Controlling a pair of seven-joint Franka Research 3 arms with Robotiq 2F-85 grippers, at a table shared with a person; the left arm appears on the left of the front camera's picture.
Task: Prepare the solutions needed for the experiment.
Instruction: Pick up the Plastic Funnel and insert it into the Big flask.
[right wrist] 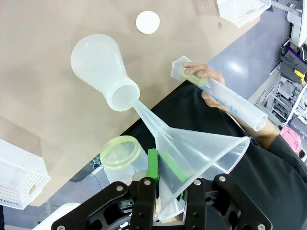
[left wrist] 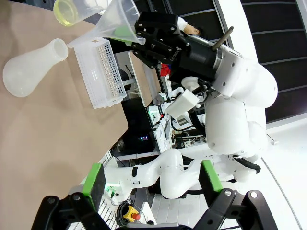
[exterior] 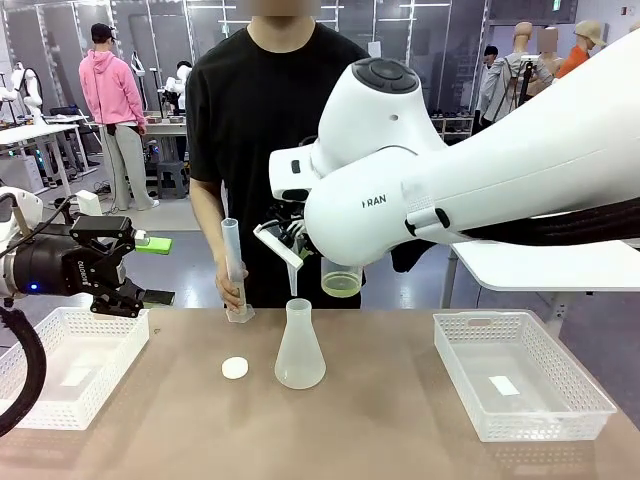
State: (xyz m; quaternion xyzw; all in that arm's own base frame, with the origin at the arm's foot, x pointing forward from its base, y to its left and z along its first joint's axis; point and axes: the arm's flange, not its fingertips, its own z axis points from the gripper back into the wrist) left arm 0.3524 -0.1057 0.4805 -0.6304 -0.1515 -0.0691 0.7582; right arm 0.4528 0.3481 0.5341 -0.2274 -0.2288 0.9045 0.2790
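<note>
The right gripper [right wrist: 163, 167] is clamped on a funnel [right wrist: 192, 153], spout set at the mouth of the flask [right wrist: 98, 64] just beyond its fingertips, likely so liquid runs in without spilling. The solutions [right wrist: 119, 155], a yellow-green layer in a beaker [exterior: 341, 280], hang just beside that gripper. The left gripper [exterior: 150, 270] stands wide and empty

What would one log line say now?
right pincer: shut on funnel, spout at flask mouth | left pincer: open | hand: holds tube | yellow liquid: in cup
</note>
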